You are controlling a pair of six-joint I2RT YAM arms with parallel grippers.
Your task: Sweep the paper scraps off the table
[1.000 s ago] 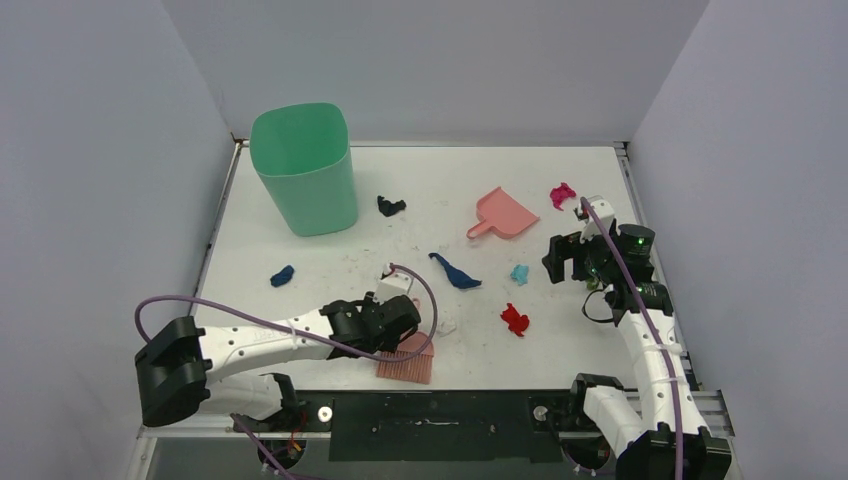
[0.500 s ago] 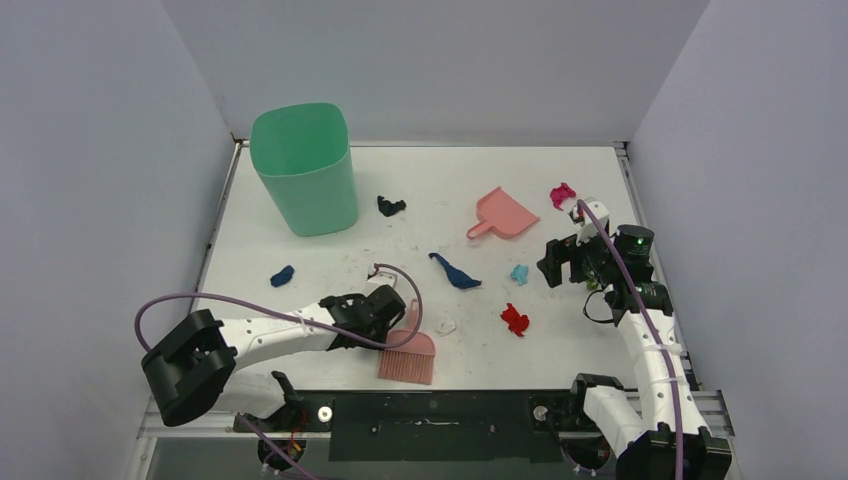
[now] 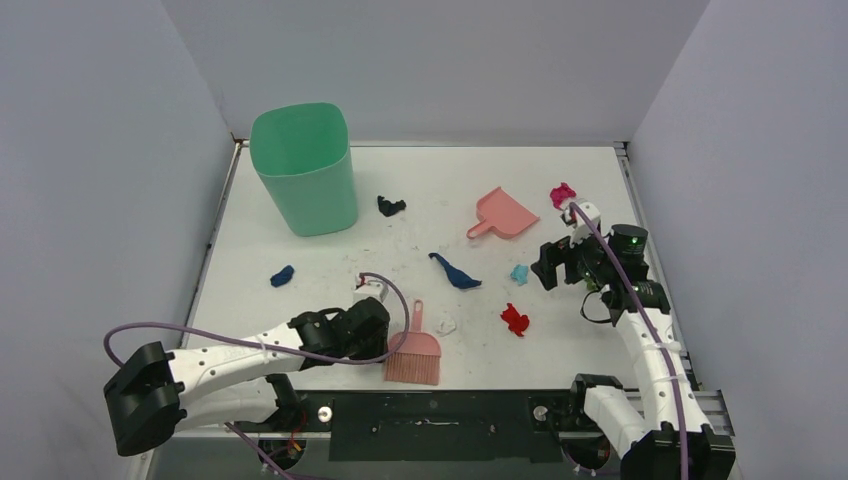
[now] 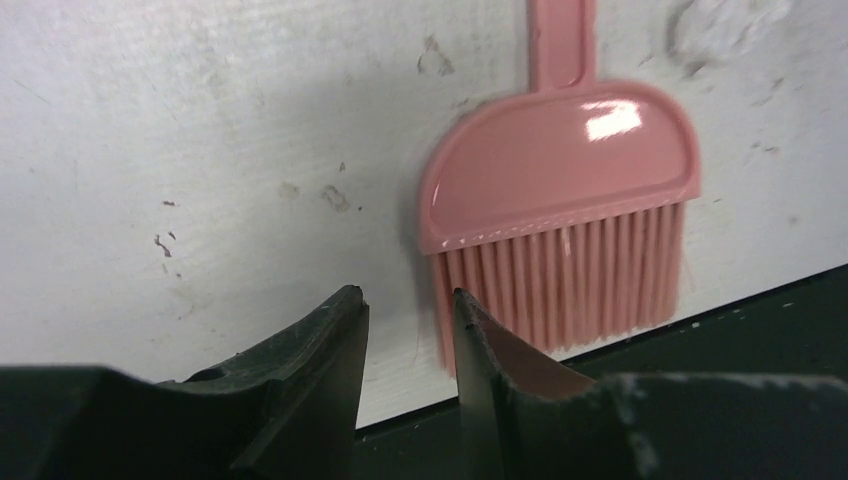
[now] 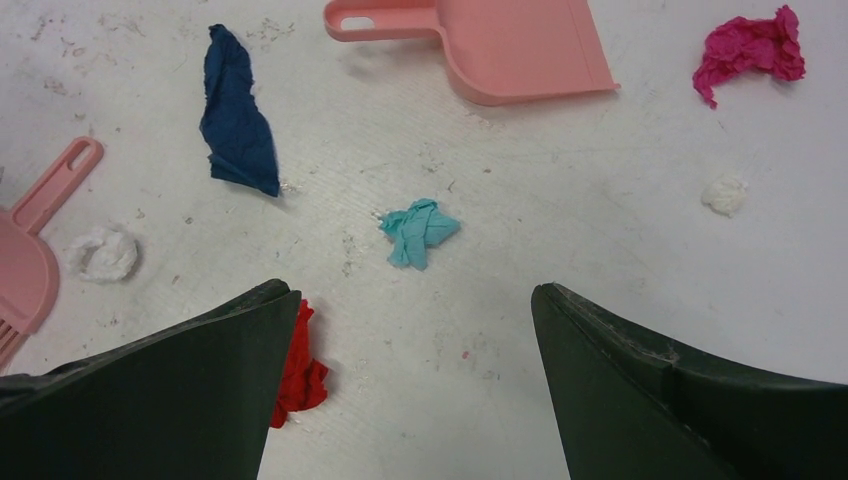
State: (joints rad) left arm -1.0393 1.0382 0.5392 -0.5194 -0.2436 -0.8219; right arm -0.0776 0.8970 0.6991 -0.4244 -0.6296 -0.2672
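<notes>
- Left fingers (image 4: 340, 350): slightly apart, a narrow gap, nothing between them; low over the counter (image 3: 300, 250) near its near edge.
- Brush (image 4: 560, 170) lies flat just right of the left fingers, not touching them. Its bristles point to the near edge and its handle points away.
- A white scrap (image 3: 445, 326) sits just right of the brush handle.
- Right fingers (image 5: 230, 370): wide apart, holding nothing; above the right part of the counter and aimed left and partly down.
- Light blue scrap (image 5: 420, 232) lies on the counter ahead of the right fingers, in line with the gap between them.
- Red scrap (image 5: 298, 370) is partly hidden by one right finger in the wrist view; in the top view it lies clear on the counter, nearer than the light blue scrap.
- Long dark blue scrap (image 5: 238, 115) lies left of the light blue scrap, between the brush and the dustpan (image 5: 500, 45).
- The dustpan lies flat farther back, handle to the left, nothing in it.
- Magenta scrap (image 5: 750, 50) is right of the dustpan, near the far right edge; a small white bit (image 5: 725, 193) lies nearer than it.
- Black scrap (image 3: 390, 206) is left of the dustpan, near the green bin (image 3: 303, 168).
- Small dark blue scrap (image 3: 282, 276) lies nearer than the bin, on the left side.
- The bin stands upright at the far left; all scraps are on the counter.
</notes>
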